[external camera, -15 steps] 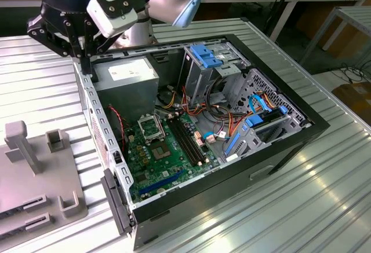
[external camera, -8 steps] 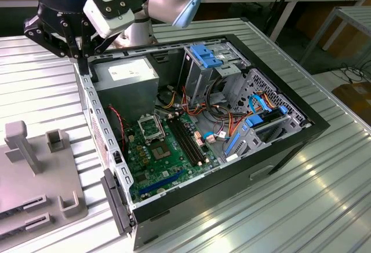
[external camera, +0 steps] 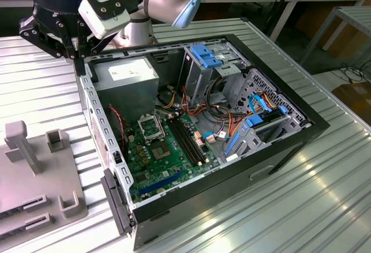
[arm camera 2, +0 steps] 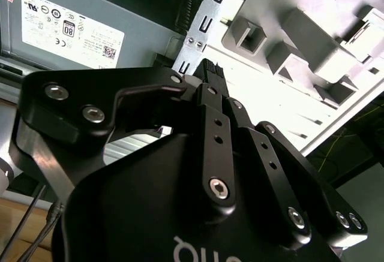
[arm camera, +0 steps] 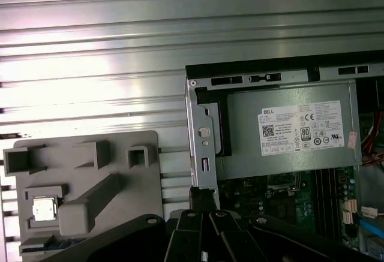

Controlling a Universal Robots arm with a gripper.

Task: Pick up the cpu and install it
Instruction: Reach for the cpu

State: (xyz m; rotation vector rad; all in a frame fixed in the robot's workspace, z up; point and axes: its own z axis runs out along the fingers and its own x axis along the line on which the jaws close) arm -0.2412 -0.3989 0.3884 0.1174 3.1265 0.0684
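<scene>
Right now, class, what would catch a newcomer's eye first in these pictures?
The opened computer case on the ribbed metal table, its green motherboard bared, dominates the exterior view. The black gripper hangs over the case's edge beside the grey power supply. In the first wrist view the small silvery cpu sits in a pocket of the grey fixture tray, apart from the gripper.

The cpu (arm camera: pixel 44 208) lies in a fixture tray (arm camera: pixel 144 190); that tray sits beside the computer case (arm camera: pixel 203 154).
</scene>
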